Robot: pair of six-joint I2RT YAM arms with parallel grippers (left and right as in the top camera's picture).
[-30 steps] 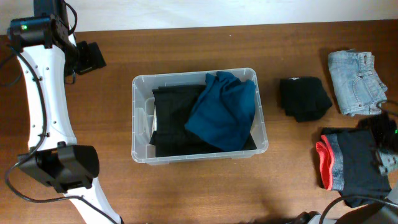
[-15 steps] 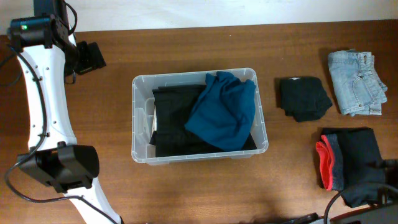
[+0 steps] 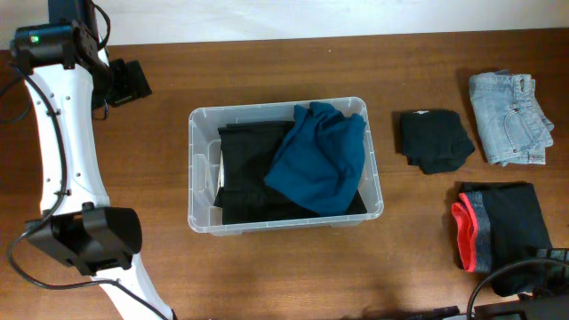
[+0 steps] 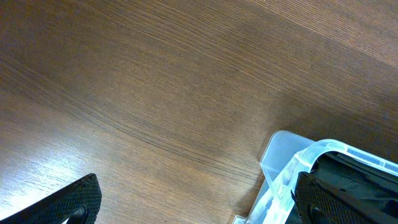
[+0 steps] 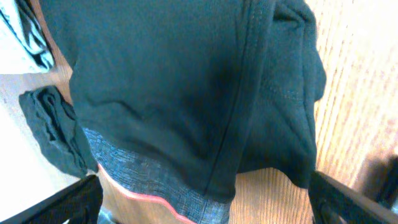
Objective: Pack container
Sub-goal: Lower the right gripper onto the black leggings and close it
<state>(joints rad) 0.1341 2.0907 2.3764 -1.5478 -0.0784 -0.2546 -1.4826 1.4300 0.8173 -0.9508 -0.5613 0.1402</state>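
A clear plastic tub (image 3: 197, 178) is pictured at the middle of a wooden table (image 3: 267, 276), with a blue garment (image 3: 320, 160) heaped over black clothing (image 3: 244, 182) inside it; to its right, a folded black cloth (image 3: 433, 140), pale jeans (image 3: 509, 117) and a dark garment (image 3: 507, 227) (a red and grey band shows along one edge) are laid apart; the left gripper (image 4: 199, 202) is held wide and empty near a corner of the tub; the right gripper (image 5: 211, 205) is spread wide over the dark garment, with nothing gripped.
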